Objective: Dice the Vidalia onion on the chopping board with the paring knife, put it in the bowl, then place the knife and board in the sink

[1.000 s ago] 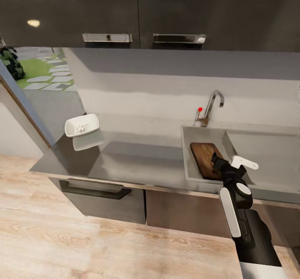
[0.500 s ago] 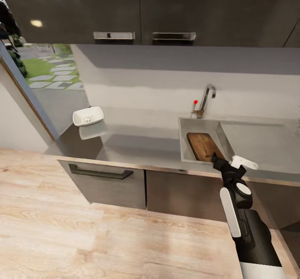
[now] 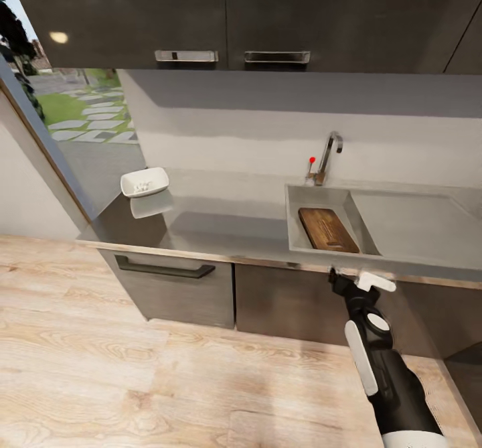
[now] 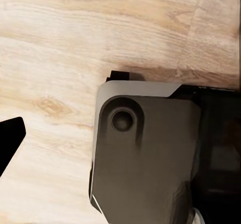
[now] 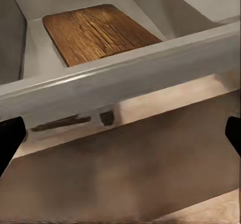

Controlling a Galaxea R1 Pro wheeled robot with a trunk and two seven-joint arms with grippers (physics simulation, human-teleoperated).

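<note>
The dark brown chopping board (image 3: 328, 229) lies flat in the basin of the grey sink (image 3: 296, 224), below the chrome tap (image 3: 327, 156). In the right wrist view the chopping board (image 5: 95, 32) shows beyond the sink's front wall (image 5: 115, 78). My right gripper (image 3: 345, 278) hangs in front of the countertop's (image 3: 227, 217) pale edge, below the sink, open and empty (image 5: 120, 133). The white bowl (image 3: 144, 181) stands at the countertop's far left with small white pieces inside. The paring knife is out of view. My left gripper (image 4: 120, 143) points at the wooden floor, with one dark fingertip (image 4: 11, 136) showing.
Dark wall cabinets (image 3: 234, 13) hang above the counter. Dark base cabinets with a drawer handle (image 3: 164, 270) stand under it. The drainboard wing (image 3: 415, 220) stretches right of the basin. A window (image 3: 73, 110) opens at the left. Light wood floor (image 3: 134, 367) lies in front.
The camera has backed away from the counter, so more floor shows. My right gripper has drawn back from above the basin to below the counter's front edge. The board stays in the sink.
</note>
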